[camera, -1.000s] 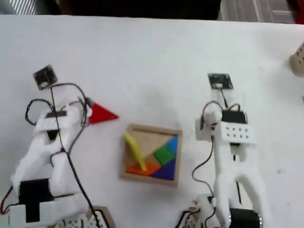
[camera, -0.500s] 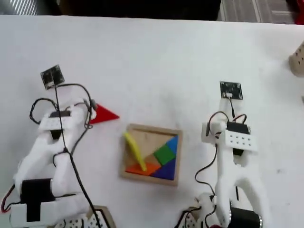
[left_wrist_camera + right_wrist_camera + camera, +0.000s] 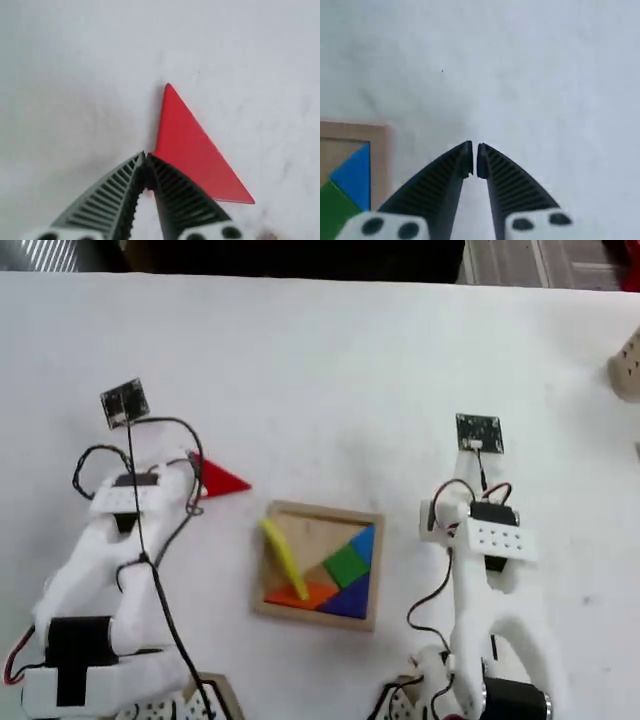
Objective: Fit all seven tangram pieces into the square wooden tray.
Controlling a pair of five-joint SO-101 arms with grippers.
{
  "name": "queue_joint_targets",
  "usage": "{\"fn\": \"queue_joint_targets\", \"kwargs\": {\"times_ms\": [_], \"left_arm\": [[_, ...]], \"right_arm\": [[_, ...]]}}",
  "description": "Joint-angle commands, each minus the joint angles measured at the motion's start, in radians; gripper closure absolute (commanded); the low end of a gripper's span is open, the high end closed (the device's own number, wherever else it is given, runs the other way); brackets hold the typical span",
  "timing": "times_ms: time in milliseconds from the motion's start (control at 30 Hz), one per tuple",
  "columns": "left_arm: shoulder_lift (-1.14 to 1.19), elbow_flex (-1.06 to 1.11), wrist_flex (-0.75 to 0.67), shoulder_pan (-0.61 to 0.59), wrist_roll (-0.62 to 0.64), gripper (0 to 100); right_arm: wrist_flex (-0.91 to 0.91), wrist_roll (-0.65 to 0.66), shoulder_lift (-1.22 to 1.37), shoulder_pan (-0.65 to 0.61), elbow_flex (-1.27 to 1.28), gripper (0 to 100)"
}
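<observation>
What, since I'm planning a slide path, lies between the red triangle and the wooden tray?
Nothing: in the high view, bare white table separates the red triangle from the wooden tray.

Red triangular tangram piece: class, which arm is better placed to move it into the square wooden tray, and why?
Left. Its claw is shut and empty just over the edge of the red triangular tangram piece; the right claw sits shut over bare table beyond the square wooden tray.
</observation>
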Motion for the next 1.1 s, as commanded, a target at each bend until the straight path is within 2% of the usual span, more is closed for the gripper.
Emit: {"fn": "queue_joint_targets", "kwargs": {"times_ms": [0,500,633,767,967,1067], "left_arm": [[-0.048,-0.003,0.032,0.051,-0.011,98],[-0.048,-0.002,0.040,0.237,-0.008,98],[-0.065,-0.011,0.135,0.277,-0.006,98],[-0.225,0.023,0.267,0.295,-0.006,98],[-0.421,0.221,0.137,0.407,-0.005,98],[-0.460,0.253,0.124,0.463,0.000,98]], "right_arm": [[-0.018,0.014,-0.022,-0.007,0.005,97.4],[-0.019,0.014,-0.022,-0.010,0.006,97.4],[-0.042,0.015,-0.022,-0.012,0.006,97.4],[-0.045,0.015,-0.022,-0.012,0.008,97.4],[-0.045,0.015,-0.022,-0.012,0.008,97.4],[-0.045,0.015,-0.022,-0.012,0.008,97.4]]}}
